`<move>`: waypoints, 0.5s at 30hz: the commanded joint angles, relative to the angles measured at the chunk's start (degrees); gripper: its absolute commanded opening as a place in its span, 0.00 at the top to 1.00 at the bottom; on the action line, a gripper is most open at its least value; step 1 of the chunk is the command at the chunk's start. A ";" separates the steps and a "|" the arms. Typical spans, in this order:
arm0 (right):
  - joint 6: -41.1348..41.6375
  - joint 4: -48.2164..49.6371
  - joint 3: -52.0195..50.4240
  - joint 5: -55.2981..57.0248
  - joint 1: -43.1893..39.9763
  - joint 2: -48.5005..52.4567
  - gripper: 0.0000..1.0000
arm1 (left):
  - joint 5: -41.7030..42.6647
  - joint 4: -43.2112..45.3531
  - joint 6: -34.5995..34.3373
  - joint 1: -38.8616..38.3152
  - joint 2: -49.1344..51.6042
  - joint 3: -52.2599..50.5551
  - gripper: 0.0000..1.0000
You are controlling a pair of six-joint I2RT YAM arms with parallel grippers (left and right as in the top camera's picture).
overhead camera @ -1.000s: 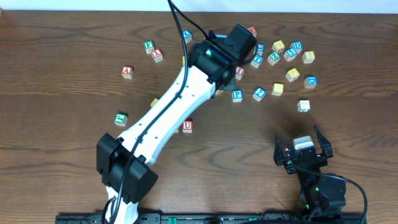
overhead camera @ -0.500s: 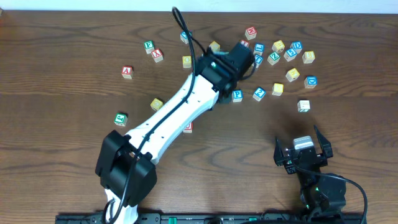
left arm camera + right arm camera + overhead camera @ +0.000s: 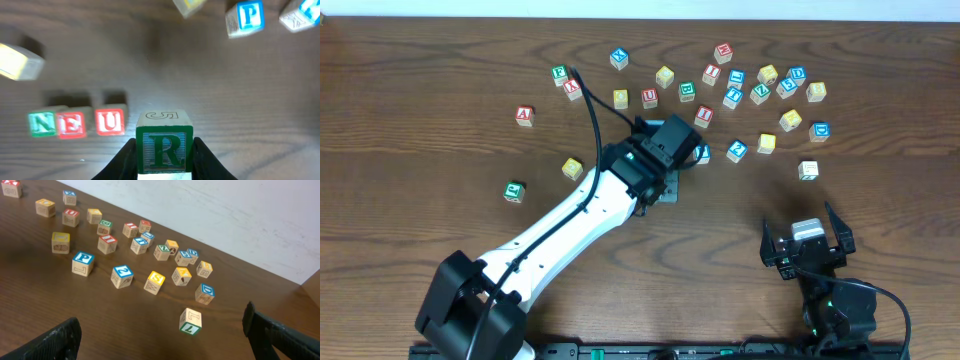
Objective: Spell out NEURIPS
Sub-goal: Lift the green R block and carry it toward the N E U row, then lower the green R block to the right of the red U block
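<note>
I'm gripping the green R cube [image 3: 165, 150] between the left fingers [image 3: 124, 161], which are pressing on its two sides. In the left wrist view it is showing just right of the green N [image 3: 41, 124], red E [image 3: 70, 124] and red U [image 3: 110, 121], which are lying in a row on the table [image 3: 200, 90]. The blue P [image 3: 248, 16] is lying well apart. The right fingers [image 3: 52, 341] are standing wide open, holding nothing.

Dark wood-grain table [image 3: 410, 60] meets a white wall [image 3: 225, 210].

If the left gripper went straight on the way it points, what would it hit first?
Probably bare wooden table, just beside the red U wooden cube, led by the green R wooden cube the left gripper holds; depth is unclear.
</note>
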 commanded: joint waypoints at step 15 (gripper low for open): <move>0.72 -0.15 -0.11 -0.11 -0.79 -0.37 0.01 | 1.68 7.91 -0.90 -0.02 1.92 -8.46 0.93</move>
